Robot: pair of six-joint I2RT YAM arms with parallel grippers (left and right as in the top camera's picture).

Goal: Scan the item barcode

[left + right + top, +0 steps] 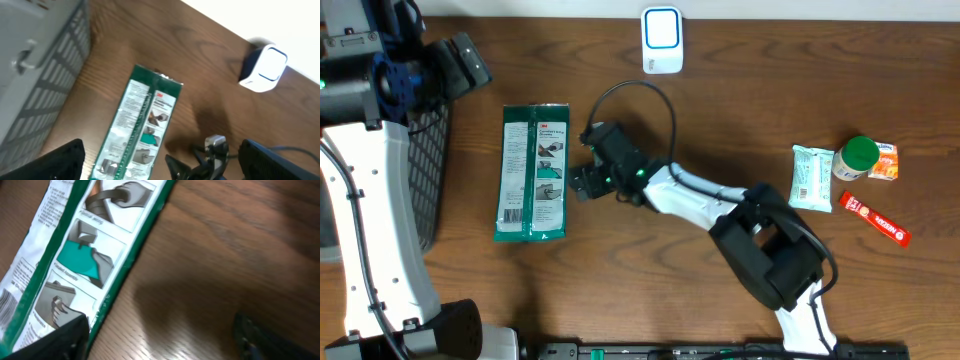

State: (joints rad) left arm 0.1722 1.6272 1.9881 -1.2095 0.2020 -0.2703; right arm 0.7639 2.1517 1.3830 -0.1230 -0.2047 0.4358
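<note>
1. The wooden table (720, 110) carries everything.
2. The left arm (370, 200), white, stands along the left edge. The left gripper (160, 157) hangs above the far end of the basket with its jaws spread wide and nothing between them.
3. The right arm (720, 205) reaches on a diagonal from the near edge to the middle. The right gripper (160, 332) is low over the wood just beside the package's right edge, jaws wide apart and empty.
4. A grey mesh basket (425, 170) sits at the left, beside the package.
5. The green 3M package (532, 172) lies flat left of centre, printed face up, in neither gripper.
6. The white barcode scanner (662, 40) stands at the far edge, well apart from the package.
7. A pale wipes packet (812, 178) lies at the right.
8. A green-lidded jar (857, 158) stands just beside the wipes.
9. A red sachet (875, 220) lies near the jar, on the near side.
10. An orange packet (885, 162) lies against the jar's right.
</note>
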